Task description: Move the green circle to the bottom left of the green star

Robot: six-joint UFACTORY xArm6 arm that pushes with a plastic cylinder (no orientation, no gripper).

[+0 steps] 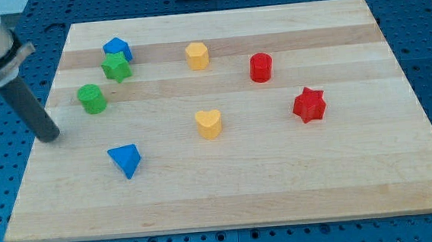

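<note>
Tip [50, 136] of my dark rod sits on the wooden surface [281, 185] near its left edge, just left and below the green circle block [91, 98], apart from it. No claw on this rig, so nothing held. Green star block [116, 68] lies up-right of the circle, touching the blue pentagon-like block [117, 48] near the top-left corner.

arm: enters from the view's top left | straight dark rod: tilted | my tip [50, 137]: down near the view's left edge
</note>
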